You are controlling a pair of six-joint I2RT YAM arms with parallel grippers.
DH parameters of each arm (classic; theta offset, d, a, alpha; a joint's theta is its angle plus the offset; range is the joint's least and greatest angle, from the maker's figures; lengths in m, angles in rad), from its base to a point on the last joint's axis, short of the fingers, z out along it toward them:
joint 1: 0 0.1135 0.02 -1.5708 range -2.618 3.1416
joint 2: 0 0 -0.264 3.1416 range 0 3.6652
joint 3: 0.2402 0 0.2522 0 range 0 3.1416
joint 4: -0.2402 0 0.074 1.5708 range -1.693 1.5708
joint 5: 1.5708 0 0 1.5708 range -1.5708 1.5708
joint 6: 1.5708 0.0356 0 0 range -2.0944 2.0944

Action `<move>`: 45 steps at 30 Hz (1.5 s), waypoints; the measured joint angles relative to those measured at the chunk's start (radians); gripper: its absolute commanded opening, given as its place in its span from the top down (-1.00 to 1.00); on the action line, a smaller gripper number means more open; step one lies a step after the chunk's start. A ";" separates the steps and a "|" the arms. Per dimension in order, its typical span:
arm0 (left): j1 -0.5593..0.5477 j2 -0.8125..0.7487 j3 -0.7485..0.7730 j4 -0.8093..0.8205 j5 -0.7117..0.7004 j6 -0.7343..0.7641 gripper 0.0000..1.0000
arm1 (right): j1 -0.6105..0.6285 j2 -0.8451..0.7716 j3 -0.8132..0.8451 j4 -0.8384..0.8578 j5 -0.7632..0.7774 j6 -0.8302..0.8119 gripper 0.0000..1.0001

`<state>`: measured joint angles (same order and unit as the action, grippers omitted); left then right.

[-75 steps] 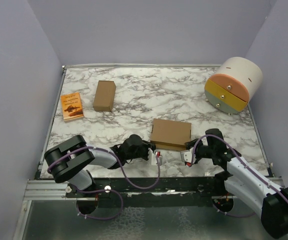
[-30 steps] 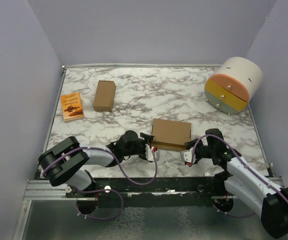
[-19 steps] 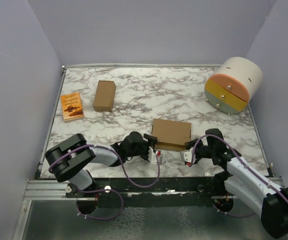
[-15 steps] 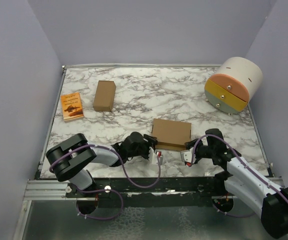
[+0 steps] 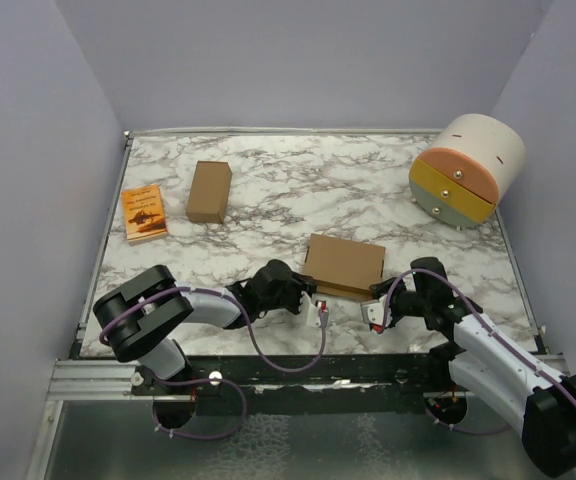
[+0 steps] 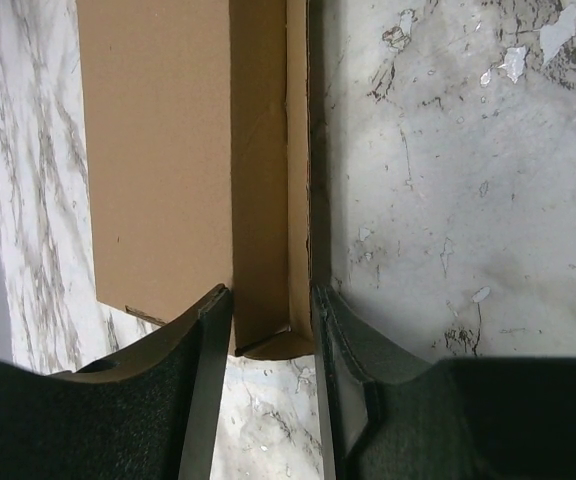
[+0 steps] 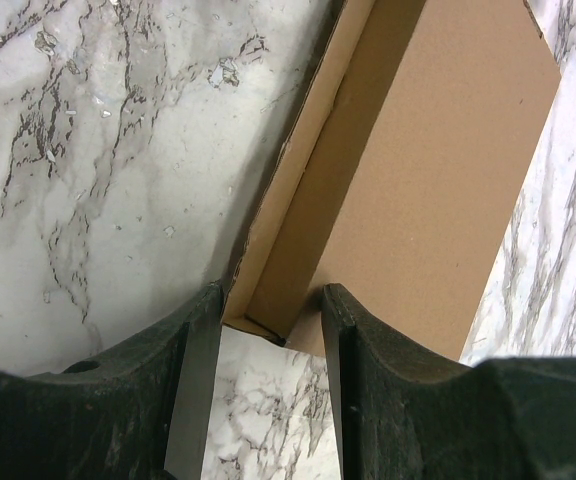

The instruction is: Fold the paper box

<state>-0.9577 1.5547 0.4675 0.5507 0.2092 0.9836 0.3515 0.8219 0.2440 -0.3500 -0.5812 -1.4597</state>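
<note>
Two tools are on the work at once. The left tool [image 6: 268, 300] has drawn in narrow around the near left corner of the paper box [image 6: 158, 150]. Its fingers [image 6: 206, 360] look to be pressing either side of the folded side wall. The right tool [image 7: 271, 295] grips the near right corner the same way, with one finger on each side of the wall there.

From above, we see the box lying shallow and wide on the marble tabletop [image 5: 268, 200], close to its near edge, between the two arms. Well apart from it are a narrower cardboard box [image 5: 208, 191] and an orange booklet [image 5: 144, 212] at the far left, and a round drawer unit [image 5: 466, 168] at the far right.

We judge the step in hand to be squeezing the end walls to set their creases, with the box mostly formed. The next move calls for even pressure from both sides, since so light a box may slide or skew under a lopsided pinch.

A second ago the left tool stood wider at that corner; it has since closed in, and the box has shifted slightly to the right. The right tool has not changed.
</note>
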 measured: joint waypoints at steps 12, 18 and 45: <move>0.000 0.001 0.019 -0.022 -0.009 -0.021 0.40 | 0.000 0.000 0.000 0.000 0.000 0.000 0.14; 0.001 -0.006 0.024 -0.021 -0.013 -0.074 0.17 | 0.000 0.000 0.000 0.000 0.000 0.000 0.14; 0.172 -0.178 0.002 -0.185 -0.177 -1.249 0.87 | 0.000 0.000 0.000 0.001 0.000 0.015 0.14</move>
<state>-0.7860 1.3769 0.4698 0.3660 0.0319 -0.2649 0.3515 0.8215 0.2440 -0.3489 -0.5812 -1.4445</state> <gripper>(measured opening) 0.069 0.434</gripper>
